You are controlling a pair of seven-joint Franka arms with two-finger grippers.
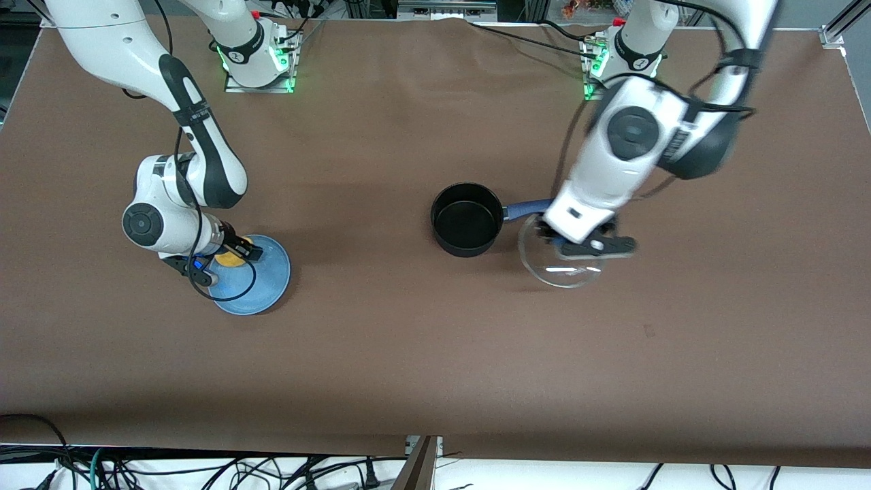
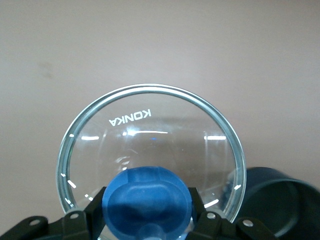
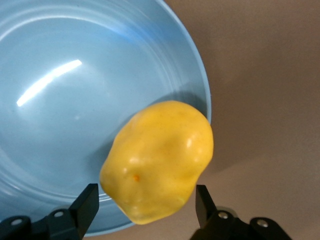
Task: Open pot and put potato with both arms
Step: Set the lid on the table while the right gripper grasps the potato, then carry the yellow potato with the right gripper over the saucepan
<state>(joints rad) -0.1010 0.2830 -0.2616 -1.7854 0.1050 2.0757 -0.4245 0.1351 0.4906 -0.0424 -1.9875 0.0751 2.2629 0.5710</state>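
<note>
Pot uncovered on table. Left gripper grasps glass lid by blue knob, over pot handle. Right gripper spread around potato on plate.

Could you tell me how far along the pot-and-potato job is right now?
Done: the pot is open, its glass lid held by its blue knob in the left tool, beside the pot toward the left arm's end. In hand: the right tool straddles the potato over the blue plate, fingers not visibly touching it. Left: gripping the potato and putting it in the pot.
</note>
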